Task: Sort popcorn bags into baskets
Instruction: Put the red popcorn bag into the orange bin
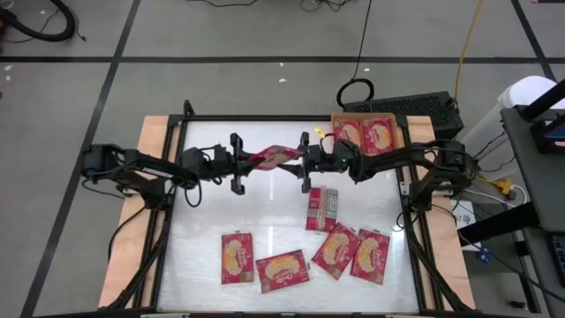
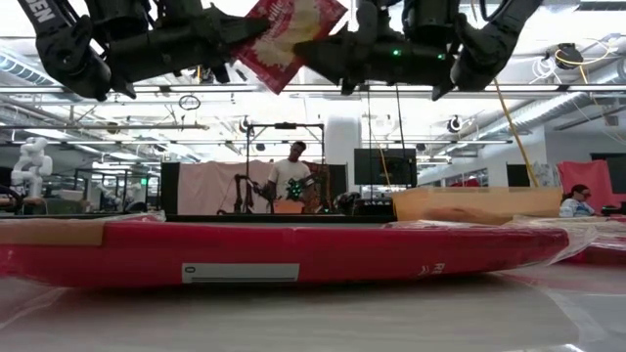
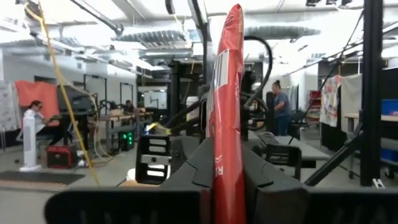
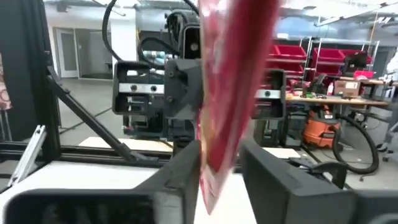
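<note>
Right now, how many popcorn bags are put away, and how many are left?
Two bags lie in the orange tray. One bag hangs in the air between the left gripper and right gripper, mid-handover. Five bags wait on the table.

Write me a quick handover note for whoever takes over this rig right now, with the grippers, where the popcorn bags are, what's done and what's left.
Left gripper: shut on the popcorn bag in the air above the table's middle, gripping one end.
Right gripper: at the other end of that bag, fingers either side of it; a firm grip cannot be confirmed, so treat this as mid-handover.
Orange tray at the back right corner of the table: two bags inside.
Left to sort: five bags on the table, one right of centre and four in a row along the front edge, plus the one in the air.
</note>
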